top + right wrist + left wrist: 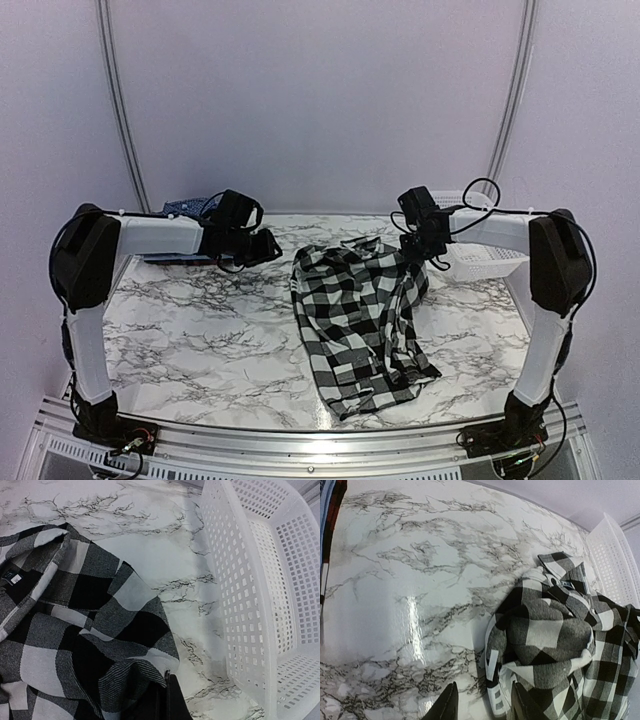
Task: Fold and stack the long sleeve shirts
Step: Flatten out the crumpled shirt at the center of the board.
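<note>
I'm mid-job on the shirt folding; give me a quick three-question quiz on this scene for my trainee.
1. True or false: the right end effector is shut on the checked shirt.
2. What stands to the right of that shirt in the top view: A a white basket, B a cardboard box, C a mug?
3. Fill in: the left end effector is open and holds ____.
Key: 1 true; 2 A; 3 nothing.
</note>
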